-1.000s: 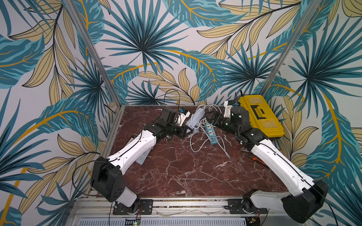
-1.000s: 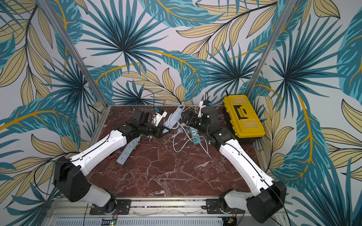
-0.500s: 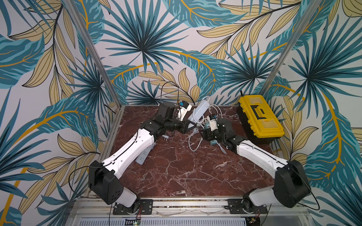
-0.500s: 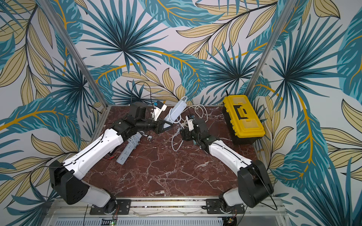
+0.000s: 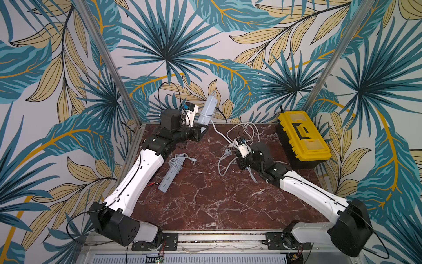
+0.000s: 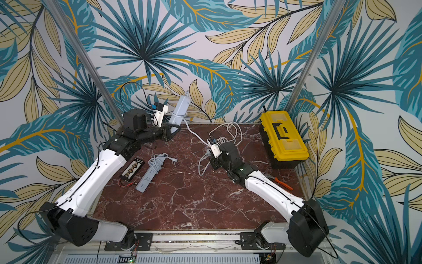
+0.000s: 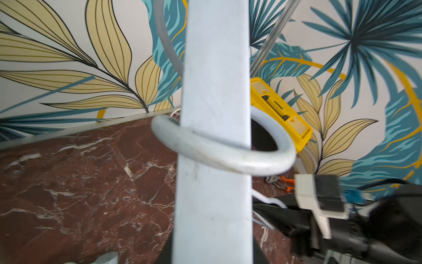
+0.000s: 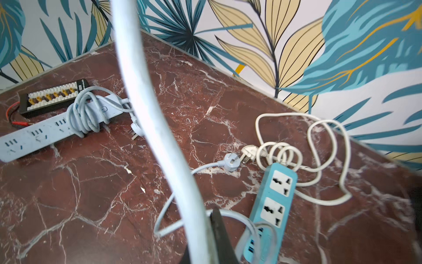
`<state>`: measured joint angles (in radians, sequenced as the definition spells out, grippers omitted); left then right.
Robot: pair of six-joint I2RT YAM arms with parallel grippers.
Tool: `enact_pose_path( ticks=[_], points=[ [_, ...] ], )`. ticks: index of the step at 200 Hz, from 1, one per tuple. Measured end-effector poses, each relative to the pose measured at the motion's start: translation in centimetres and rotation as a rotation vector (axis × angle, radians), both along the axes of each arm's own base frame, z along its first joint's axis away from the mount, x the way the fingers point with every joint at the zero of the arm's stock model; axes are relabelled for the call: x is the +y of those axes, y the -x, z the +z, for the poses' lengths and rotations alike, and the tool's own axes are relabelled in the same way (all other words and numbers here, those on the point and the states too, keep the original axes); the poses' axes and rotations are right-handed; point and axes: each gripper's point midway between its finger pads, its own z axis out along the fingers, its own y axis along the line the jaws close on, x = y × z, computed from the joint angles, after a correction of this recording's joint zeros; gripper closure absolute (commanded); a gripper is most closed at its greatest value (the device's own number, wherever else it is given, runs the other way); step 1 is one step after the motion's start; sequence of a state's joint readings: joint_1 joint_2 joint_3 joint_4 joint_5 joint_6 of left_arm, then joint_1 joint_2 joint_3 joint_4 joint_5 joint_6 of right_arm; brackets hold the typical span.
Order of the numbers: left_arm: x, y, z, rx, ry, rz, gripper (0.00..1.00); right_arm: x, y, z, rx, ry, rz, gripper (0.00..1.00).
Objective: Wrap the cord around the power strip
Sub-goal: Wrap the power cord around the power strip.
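Note:
A pale grey power strip (image 5: 206, 109) (image 6: 180, 112) is held upright at the back of the table, with my left gripper (image 5: 202, 130) (image 6: 174, 129) shut on its lower end. In the left wrist view the power strip (image 7: 212, 137) fills the middle, and the cord (image 7: 219, 155) makes one loose loop around it. From there the cord (image 5: 219, 133) (image 6: 194, 134) slopes down to my right gripper (image 5: 233, 146) (image 6: 209, 148), which is shut on it. In the right wrist view the cord (image 8: 159, 137) rises out of the right gripper (image 8: 205, 246). Its plug (image 8: 230, 161) lies on the table.
A second grey strip (image 5: 171, 173) (image 8: 45, 130), cord wound on it, lies at the left beside a black terminal board (image 6: 132, 171). A blue strip (image 8: 274, 201) with a tangled white cord (image 8: 319, 141) lies by my right gripper. A yellow toolbox (image 5: 303, 137) stands at the right, with orange pliers (image 6: 282, 182) near it.
My right gripper came left and down from beside the toolbox and closed on the cord. My left gripper raised the power strip towards the back wall.

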<state>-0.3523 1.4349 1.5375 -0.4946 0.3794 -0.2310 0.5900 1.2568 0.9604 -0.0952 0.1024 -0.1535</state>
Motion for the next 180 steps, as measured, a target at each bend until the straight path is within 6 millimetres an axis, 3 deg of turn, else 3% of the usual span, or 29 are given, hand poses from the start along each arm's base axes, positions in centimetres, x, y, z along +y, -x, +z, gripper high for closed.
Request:
enact_pose_path(
  ticks=[27, 48, 71, 100, 120, 143, 162, 180],
  points=[
    [0.1, -1.7, -3.5, -0.025, -0.218, -0.019, 1.0, -1.1, 3.4, 5.0, -0.143, 0.068, 0.091, 1.0],
    [-2.0, -0.9, -8.1, 0.0, -0.399, -0.139, 1.0, -1.1, 5.1, 8.5, -0.222, 0.142, 0.183, 1.0],
    [-4.7, 2.4, -11.8, 0.033, -0.485, -0.325, 1.0, -0.7, 4.4, 11.4, -0.276, 0.257, 0.239, 1.0],
    [-5.7, 7.0, -13.6, 0.069, -0.46, -0.52, 1.0, -0.6, 0.9, 13.6, -0.291, 0.361, 0.255, 1.0],
    [-6.1, 10.0, -13.1, 0.062, -0.404, -0.632, 1.0, -1.7, -2.4, 13.1, -0.24, 0.388, 0.249, 1.0],
    [-7.2, 12.9, -10.9, 0.019, -0.303, -0.753, 1.0, -2.1, -5.9, 10.4, -0.125, 0.373, 0.286, 0.94],
    [-7.9, 14.3, -9.2, -0.009, -0.226, -0.821, 1.0, -1.4, -7.7, 7.3, -0.026, 0.312, 0.333, 0.67],
    [-8.6, 15.1, -7.3, -0.04, -0.17, -0.869, 1.0, -1.0, -9.0, 4.6, 0.049, 0.198, 0.32, 0.52]
  ],
)
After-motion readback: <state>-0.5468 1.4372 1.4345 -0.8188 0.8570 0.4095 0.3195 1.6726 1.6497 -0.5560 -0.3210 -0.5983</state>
